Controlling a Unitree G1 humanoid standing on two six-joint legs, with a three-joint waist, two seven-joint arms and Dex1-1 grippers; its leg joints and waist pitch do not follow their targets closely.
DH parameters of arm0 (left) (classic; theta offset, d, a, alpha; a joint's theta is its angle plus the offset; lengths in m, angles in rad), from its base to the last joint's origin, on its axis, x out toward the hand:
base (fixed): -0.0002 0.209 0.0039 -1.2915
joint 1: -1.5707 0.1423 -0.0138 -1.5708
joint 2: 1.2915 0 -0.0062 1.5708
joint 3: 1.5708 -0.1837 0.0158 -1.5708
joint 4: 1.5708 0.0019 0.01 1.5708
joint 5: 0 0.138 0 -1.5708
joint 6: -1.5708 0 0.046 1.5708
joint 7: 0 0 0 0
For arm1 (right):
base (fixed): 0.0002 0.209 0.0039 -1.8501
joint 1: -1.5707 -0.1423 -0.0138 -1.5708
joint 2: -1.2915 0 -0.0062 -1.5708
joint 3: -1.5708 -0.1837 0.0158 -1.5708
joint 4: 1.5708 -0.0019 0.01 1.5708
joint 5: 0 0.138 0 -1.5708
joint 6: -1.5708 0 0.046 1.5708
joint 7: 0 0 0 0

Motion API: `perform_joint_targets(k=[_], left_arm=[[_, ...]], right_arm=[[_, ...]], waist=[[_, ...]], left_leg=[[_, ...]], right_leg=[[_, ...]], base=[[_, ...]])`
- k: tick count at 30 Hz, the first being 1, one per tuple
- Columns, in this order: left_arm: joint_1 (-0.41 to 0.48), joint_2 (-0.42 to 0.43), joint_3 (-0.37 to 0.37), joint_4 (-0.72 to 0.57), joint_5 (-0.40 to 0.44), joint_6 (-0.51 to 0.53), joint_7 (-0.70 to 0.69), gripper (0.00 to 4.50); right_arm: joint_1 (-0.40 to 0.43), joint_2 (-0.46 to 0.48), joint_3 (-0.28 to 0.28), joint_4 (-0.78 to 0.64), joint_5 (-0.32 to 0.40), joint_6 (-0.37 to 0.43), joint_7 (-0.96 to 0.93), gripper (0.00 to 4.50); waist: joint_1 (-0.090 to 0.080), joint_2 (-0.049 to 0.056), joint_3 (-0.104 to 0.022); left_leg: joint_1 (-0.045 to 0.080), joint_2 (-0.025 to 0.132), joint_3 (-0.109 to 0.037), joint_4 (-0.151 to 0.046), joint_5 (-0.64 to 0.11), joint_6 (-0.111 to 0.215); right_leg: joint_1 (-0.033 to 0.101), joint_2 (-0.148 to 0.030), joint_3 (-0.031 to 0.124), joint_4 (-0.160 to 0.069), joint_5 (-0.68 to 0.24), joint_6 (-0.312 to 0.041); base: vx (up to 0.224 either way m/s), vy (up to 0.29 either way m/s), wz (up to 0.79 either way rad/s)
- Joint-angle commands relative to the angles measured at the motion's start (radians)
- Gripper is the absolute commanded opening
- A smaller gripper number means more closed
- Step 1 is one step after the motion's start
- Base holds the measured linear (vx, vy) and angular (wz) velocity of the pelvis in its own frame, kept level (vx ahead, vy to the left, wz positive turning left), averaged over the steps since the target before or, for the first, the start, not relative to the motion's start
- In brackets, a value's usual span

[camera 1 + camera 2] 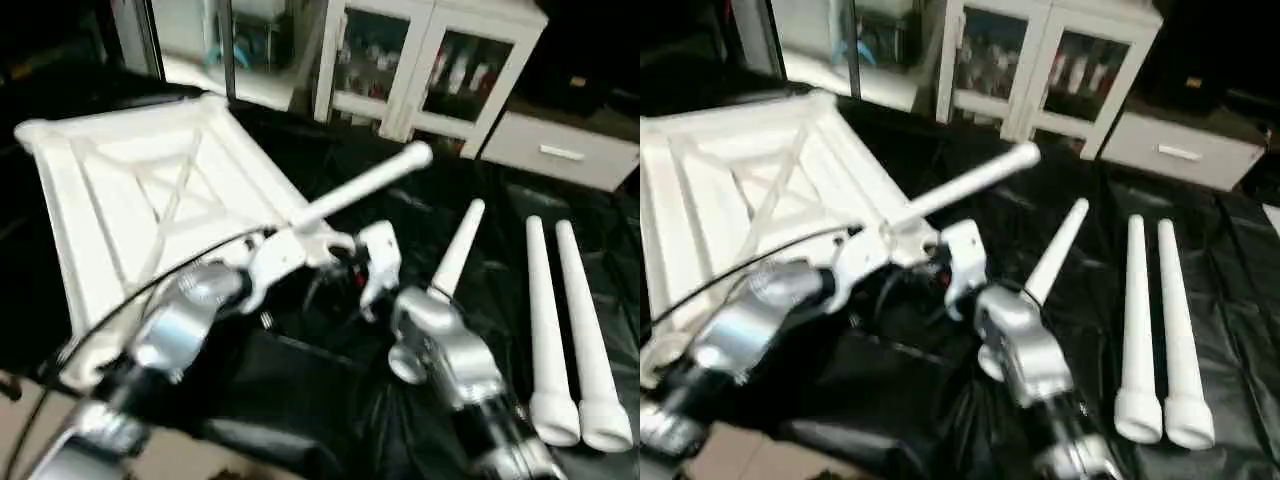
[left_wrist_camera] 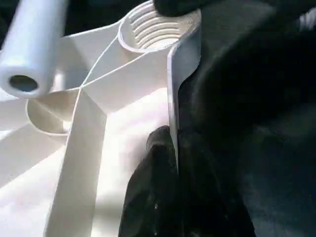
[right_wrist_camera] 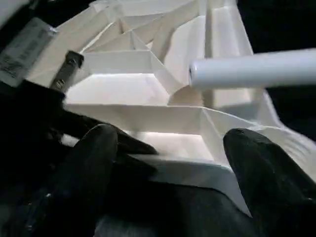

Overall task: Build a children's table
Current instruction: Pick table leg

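Observation:
The children's table top [image 1: 120,190] lies on the left with its ribbed underside up. One white leg [image 1: 365,185] slants up to the right from the top's near right corner; whether it sits in a socket I cannot tell. An empty threaded corner socket [image 2: 158,27] shows in the left wrist view. My left gripper [image 2: 175,143] is shut on the top's thin rim wall [image 2: 173,94]. My right gripper [image 3: 177,148] stands open just before the same edge, its fingers [image 3: 94,168] spread wide and holding nothing. A loose leg [image 1: 458,250] lies beyond my right forearm.
Two more white legs [image 1: 548,330] [image 1: 590,340] lie side by side on the black sheet [image 1: 330,390] at the right. A white cabinet with glass doors [image 1: 420,60] and a low white drawer unit [image 1: 560,150] stand at the back.

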Motion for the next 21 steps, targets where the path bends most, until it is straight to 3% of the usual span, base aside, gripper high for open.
perform_joint_targets(k=[1, 6, 8, 12, 16, 21], left_arm=[[0.063, 0.029, -0.052, 0.028, 0.035, 0.003, -0.030, 0.00], [0.092, 0.051, -0.056, 0.001, 0.026, -0.039, -0.055, 0.00], [0.094, 0.052, -0.055, -0.001, 0.026, -0.035, -0.053, 0.00], [0.114, 0.107, -0.084, -0.006, 0.017, -0.215, -0.135, 0.00], [0.122, 0.127, -0.084, -0.003, 0.021, -0.213, -0.145, 0.00], [0.135, 0.138, -0.066, -0.014, -0.007, -0.269, -0.174, 0.00]], right_arm=[[0.016, -0.018, -0.012, -0.037, -0.008, 0.020, 0.003, 3.73], [0.021, -0.027, -0.021, -0.046, -0.007, 0.024, -0.007, 3.73], [0.020, -0.028, -0.021, -0.048, -0.007, 0.024, -0.008, 3.73], [0.013, -0.037, -0.012, -0.051, -0.011, 0.021, -0.012, 3.73], [0.013, -0.038, -0.008, -0.046, -0.017, 0.014, -0.012, 3.73], [0.016, -0.040, -0.003, -0.047, -0.022, 0.011, -0.015, 3.73]], waist=[[-0.003, 0.021, -0.053], [-0.008, 0.020, -0.052], [-0.008, 0.022, -0.052], [-0.007, 0.021, -0.052], [-0.002, 0.025, -0.051], [-0.002, 0.022, -0.052]], left_leg=[[0.027, 0.084, -0.042, -0.091, -0.247, -0.054], [0.023, 0.083, -0.043, -0.091, -0.257, -0.056], [0.028, 0.084, -0.042, -0.090, -0.251, -0.057], [0.026, 0.082, -0.042, -0.091, -0.249, -0.052], [0.032, 0.084, -0.040, -0.094, -0.277, -0.071], [0.032, 0.083, -0.041, -0.094, -0.284, -0.082]], right_leg=[[0.025, -0.082, 0.052, -0.069, -0.135, -0.180], [0.026, -0.085, 0.054, -0.071, -0.159, -0.180], [0.024, -0.083, 0.053, -0.070, -0.147, -0.182], [0.025, -0.082, 0.053, -0.070, -0.142, -0.177], [0.018, -0.081, 0.052, -0.069, -0.167, -0.173], [0.020, -0.083, 0.053, -0.069, -0.167, -0.167]], base=[[0.000, 0.000, 0.00], [0.000, 0.000, 0.00], [0.000, 0.000, 0.00], [0.000, 0.000, 0.00], [0.000, 0.000, 0.00], [0.000, 0.000, 0.00]])
